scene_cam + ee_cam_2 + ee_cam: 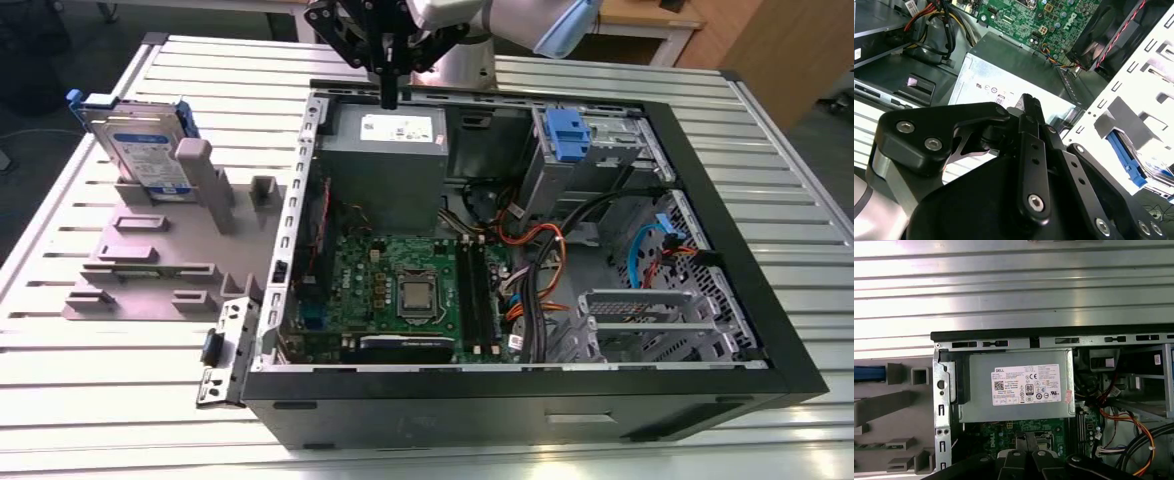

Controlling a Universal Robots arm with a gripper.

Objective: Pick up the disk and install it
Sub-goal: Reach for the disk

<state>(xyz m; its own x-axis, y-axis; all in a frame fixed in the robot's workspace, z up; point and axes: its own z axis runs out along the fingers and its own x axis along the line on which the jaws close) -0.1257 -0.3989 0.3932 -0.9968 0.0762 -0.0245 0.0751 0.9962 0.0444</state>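
The hand [390, 97] hangs above the grey power supply box [387, 165], closed tight and holding nothing. The disk [140, 150] stands on edge in a grey rack [147, 265] on the worktop [80, 400]. It is well apart from the hand and lower, toward the exterior view's left.

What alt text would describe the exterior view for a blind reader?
A robot gripper hangs over the power supply in an open computer case. The disk stands on edge in a grey holder at the exterior view's left.
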